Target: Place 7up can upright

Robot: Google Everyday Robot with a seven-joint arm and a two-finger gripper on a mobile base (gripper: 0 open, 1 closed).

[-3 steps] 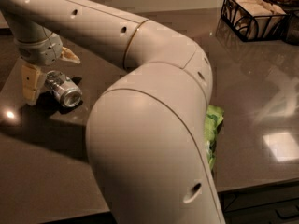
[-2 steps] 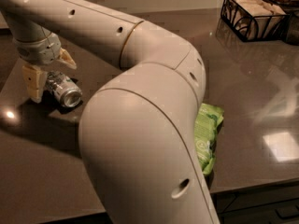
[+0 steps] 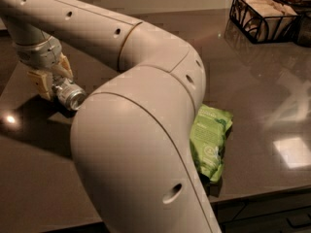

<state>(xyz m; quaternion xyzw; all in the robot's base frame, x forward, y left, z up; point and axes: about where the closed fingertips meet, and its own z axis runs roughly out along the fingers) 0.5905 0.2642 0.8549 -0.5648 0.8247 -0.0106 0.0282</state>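
Observation:
The 7up can (image 3: 71, 96) is a small silver can lying tilted on its side at the left of the dark countertop (image 3: 252, 86), with its shiny round end towards the camera. My gripper (image 3: 53, 79) sits at the can's far end, with a cream finger on each side of the can's body, and is closing on it. The can rests low against the counter. My arm's large elbow (image 3: 141, 144) fills the foreground and hides the can's right edge.
A green snack bag (image 3: 210, 141) lies near the counter's front edge, partly behind my elbow. A black wire basket (image 3: 262, 16) with packets stands at the back right. The counter's front edge runs along the lower right.
My elbow has swung left and closer to the camera, uncovering more of the green bag. The gripper and the can have shifted only slightly to the right.

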